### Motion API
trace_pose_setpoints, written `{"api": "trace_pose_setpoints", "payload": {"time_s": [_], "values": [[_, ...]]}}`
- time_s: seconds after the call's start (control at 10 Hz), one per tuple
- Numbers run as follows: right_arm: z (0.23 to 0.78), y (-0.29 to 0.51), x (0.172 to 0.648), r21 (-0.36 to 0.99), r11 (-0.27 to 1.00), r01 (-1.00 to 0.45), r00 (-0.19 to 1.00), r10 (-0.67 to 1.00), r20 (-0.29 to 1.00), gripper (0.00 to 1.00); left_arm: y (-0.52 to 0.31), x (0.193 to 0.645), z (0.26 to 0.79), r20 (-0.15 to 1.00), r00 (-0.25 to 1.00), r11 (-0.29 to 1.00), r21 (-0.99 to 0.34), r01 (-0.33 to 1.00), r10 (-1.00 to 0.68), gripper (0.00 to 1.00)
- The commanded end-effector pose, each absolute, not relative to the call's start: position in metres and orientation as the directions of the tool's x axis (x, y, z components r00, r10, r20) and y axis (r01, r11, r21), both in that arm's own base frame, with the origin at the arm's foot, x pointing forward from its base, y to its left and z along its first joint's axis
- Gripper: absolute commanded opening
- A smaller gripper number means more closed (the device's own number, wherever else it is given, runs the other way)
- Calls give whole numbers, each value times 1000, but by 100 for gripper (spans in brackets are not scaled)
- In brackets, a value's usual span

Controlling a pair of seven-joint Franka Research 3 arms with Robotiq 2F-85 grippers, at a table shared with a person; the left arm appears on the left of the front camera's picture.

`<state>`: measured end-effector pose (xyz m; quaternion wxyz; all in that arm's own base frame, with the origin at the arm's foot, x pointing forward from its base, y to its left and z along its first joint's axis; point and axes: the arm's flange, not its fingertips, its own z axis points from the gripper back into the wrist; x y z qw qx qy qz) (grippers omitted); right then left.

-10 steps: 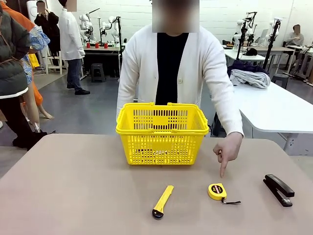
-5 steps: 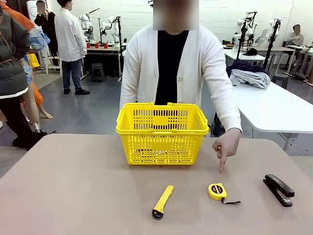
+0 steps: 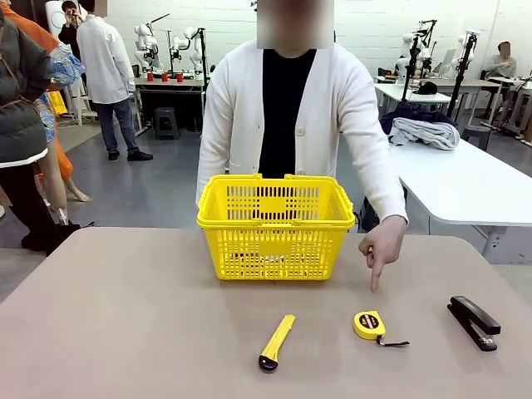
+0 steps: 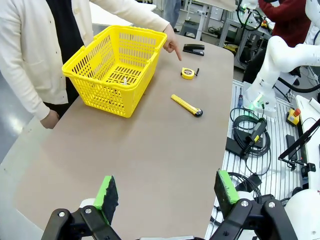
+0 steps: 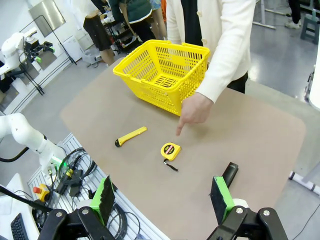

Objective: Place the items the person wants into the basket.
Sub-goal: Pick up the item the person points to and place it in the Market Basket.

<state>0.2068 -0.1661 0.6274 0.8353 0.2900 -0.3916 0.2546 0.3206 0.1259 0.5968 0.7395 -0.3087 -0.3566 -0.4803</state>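
My left wrist view looks down into the basket, where a small pale thing lies on its floor. The left gripper and right gripper hang spread wide, holding nothing. One tape measure, near the person's pointing hand, lies between one utility knife and one stapler, and the table is bare to the left.

Yellow latticed basket, yellow tape measure, black-tipped yellow utility knife and black stapler against a plain beige tabletop; the person wears a white cardigan over a black top.
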Motion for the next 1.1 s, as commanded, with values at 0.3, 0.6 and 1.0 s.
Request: {"api": "trace_pose_setpoints", "payload": {"time_s": [0.3,0.6,1.0], "values": [[632,-59,257,201,760,-618,735,469,489,100,127,319,598,824,280,342,-113,933,-492,100],[588,44,296,89,811,-578,798,539,268,100,127,319,598,824,280,342,-113,933,-492,100],[513,115,310,-60,871,-488,829,484,281,100,127,319,598,824,280,342,-113,933,-492,100]]}}
